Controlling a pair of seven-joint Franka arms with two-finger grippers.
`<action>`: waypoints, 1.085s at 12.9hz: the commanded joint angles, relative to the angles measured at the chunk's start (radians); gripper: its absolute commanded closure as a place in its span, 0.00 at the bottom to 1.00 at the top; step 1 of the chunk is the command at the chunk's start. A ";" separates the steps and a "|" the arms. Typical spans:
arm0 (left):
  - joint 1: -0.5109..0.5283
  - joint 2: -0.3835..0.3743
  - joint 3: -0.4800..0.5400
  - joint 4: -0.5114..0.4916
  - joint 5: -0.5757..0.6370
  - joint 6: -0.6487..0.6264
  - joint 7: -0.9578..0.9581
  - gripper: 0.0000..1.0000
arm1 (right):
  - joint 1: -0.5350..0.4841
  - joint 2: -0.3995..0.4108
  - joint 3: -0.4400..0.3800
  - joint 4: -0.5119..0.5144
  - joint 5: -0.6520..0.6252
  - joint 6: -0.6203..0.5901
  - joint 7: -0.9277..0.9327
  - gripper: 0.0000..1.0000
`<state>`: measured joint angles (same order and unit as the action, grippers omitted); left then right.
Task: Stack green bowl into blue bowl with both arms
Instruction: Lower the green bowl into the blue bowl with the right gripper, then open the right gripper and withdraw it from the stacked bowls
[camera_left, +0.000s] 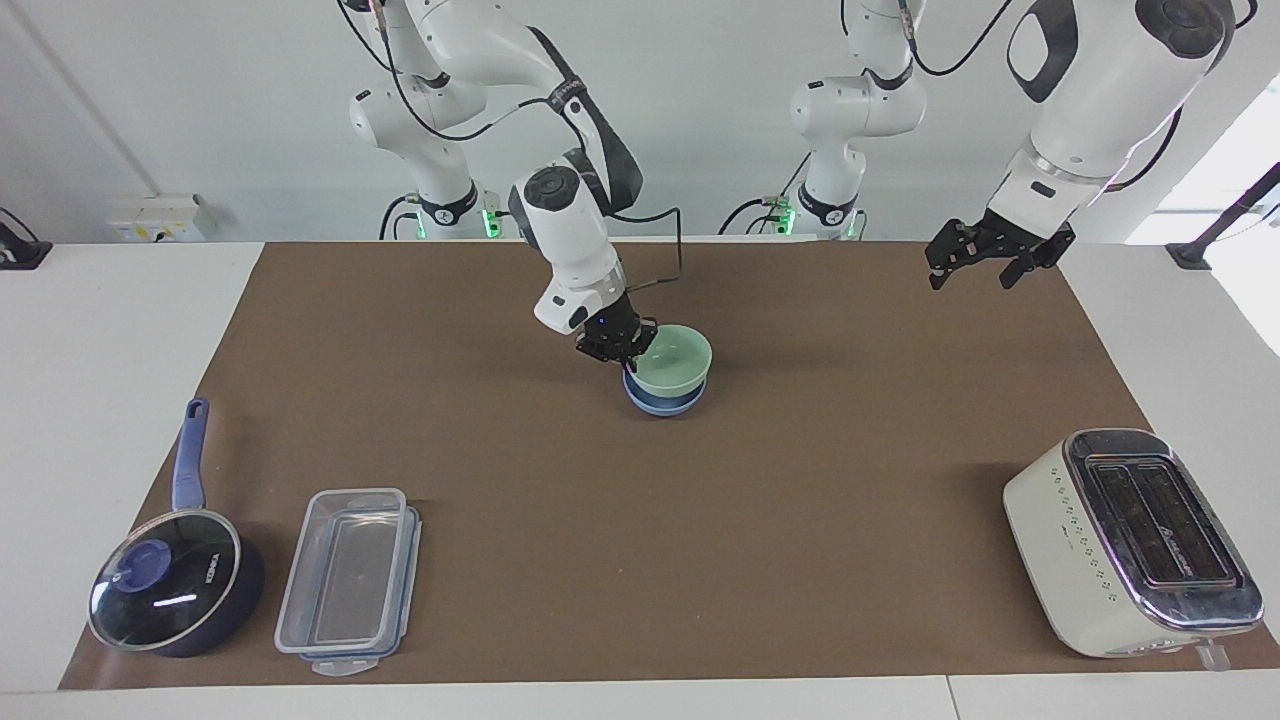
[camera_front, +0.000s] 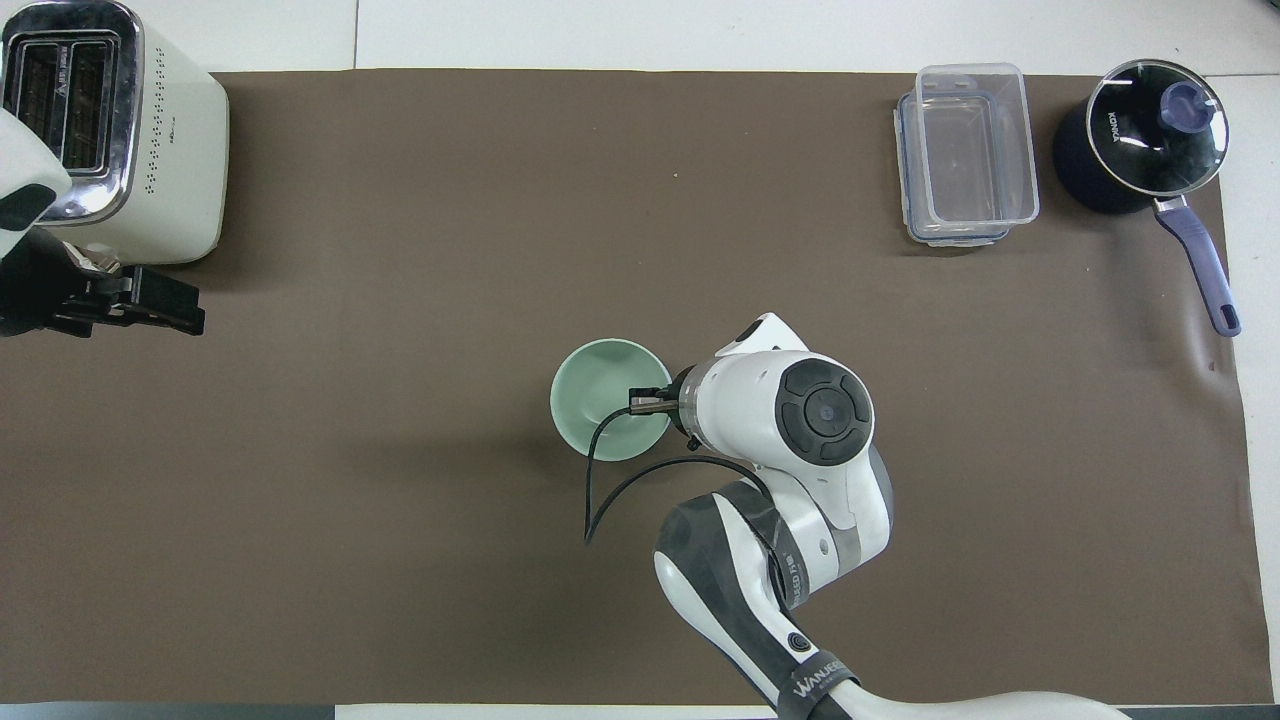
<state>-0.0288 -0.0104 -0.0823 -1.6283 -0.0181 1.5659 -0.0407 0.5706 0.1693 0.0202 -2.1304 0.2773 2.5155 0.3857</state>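
The green bowl (camera_left: 678, 366) sits nested in the blue bowl (camera_left: 660, 403) in the middle of the brown mat, on the half nearer the robots. In the overhead view the green bowl (camera_front: 598, 408) covers the blue one completely. My right gripper (camera_left: 622, 356) is shut on the green bowl's rim, on the side toward the right arm's end. In the overhead view it shows just beyond the arm's own wrist. My left gripper (camera_left: 968, 276) hangs open and empty in the air over the mat's edge at the left arm's end; it also shows in the overhead view (camera_front: 176, 314).
A cream toaster (camera_left: 1130, 540) stands at the left arm's end, far from the robots. A clear plastic container (camera_left: 348, 580) and a dark blue lidded saucepan (camera_left: 170, 590) stand at the right arm's end, far from the robots.
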 joint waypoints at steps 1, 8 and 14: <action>0.010 -0.010 -0.005 -0.001 0.021 0.009 0.016 0.00 | -0.003 -0.033 -0.002 -0.045 -0.021 0.009 0.008 1.00; 0.010 -0.013 -0.005 -0.010 0.038 -0.010 0.010 0.00 | -0.050 -0.080 -0.003 -0.020 -0.021 -0.029 0.009 0.00; 0.012 -0.017 -0.007 -0.013 0.033 -0.014 -0.016 0.00 | -0.311 -0.264 -0.006 0.026 -0.047 -0.321 -0.004 0.00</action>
<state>-0.0284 -0.0104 -0.0822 -1.6285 -0.0037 1.5614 -0.0435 0.3285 -0.0634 0.0057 -2.1221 0.2645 2.2581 0.3821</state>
